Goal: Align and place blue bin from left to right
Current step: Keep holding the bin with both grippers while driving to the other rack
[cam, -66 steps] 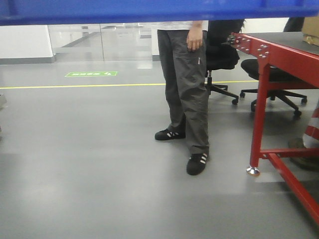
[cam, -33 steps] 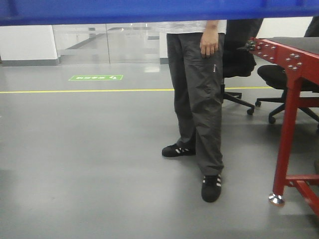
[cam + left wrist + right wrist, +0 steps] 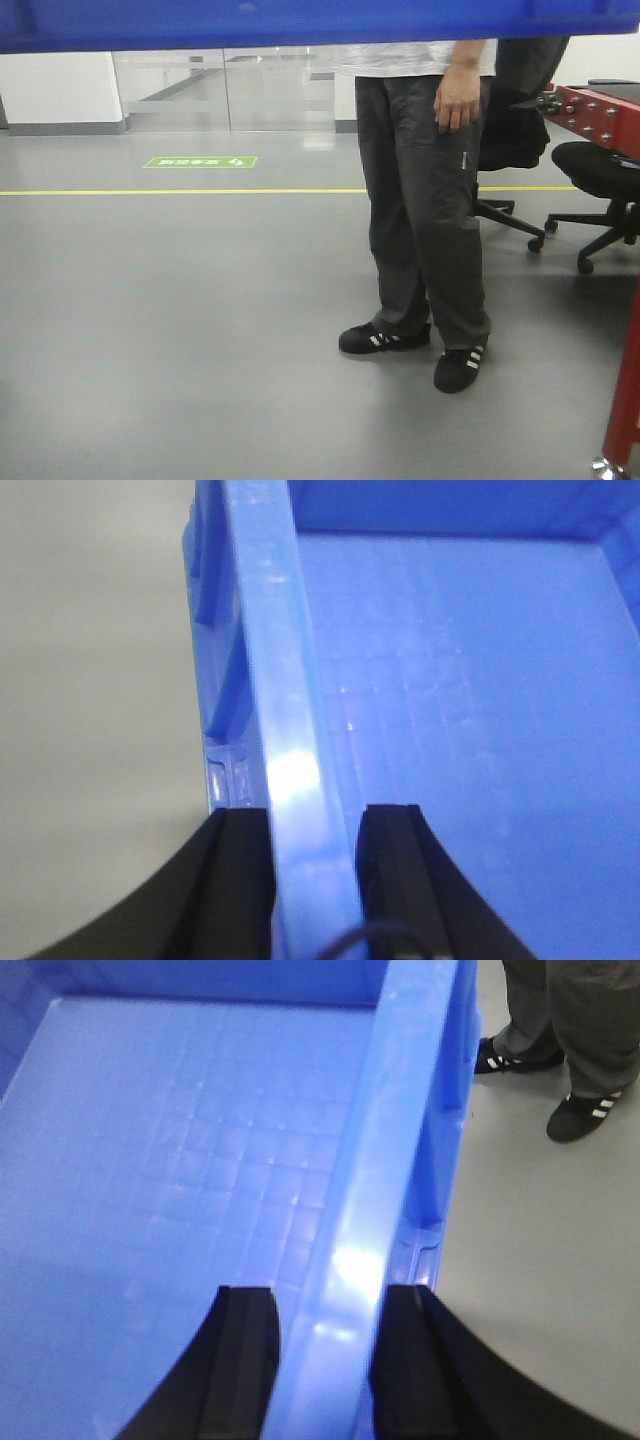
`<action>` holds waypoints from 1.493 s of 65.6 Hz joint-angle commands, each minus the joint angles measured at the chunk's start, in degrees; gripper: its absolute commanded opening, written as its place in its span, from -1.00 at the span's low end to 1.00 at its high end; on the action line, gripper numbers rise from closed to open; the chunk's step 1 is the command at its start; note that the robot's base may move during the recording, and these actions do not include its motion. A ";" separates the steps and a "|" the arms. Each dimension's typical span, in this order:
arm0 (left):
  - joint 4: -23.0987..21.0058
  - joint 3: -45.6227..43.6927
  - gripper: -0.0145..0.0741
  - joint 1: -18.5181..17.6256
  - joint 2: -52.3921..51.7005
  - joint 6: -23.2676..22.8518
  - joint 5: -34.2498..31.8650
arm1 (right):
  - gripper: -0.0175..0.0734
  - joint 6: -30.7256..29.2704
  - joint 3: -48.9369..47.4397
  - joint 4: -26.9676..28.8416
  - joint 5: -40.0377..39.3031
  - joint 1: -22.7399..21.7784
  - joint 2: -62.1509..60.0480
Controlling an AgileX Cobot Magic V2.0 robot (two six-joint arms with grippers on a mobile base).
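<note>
At the left, the left gripper is clamped on the blue bin. One black finger sits against the outside of the left wall and the other inside it, with the thick rim running straight away between them. Vertical ribs show on that wall's outer face, and grey floor lies beyond and below it.

The bin's open top faces up. Inside, only its own floor shows, pale blue with a faint grid of squares, and the far wall closes it off.

At the right, the right gripper grips the opposite wall the same way, one finger inside and one outside the rim.

In the front view the bin fills a band along the whole top edge. Its long side runs left to right across the robot, and its lower edge sits slightly higher toward the right.

Below it, from the left, are a green floor marking, a yellow line, a standing person in grey trousers and black striped shoes, an office chair and a red table frame.
</note>
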 commanded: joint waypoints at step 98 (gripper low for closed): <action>-5.82 -0.95 -0.92 -0.54 -1.85 0.73 -2.84 | -0.76 0.38 -1.13 0.44 -5.79 -0.04 -0.67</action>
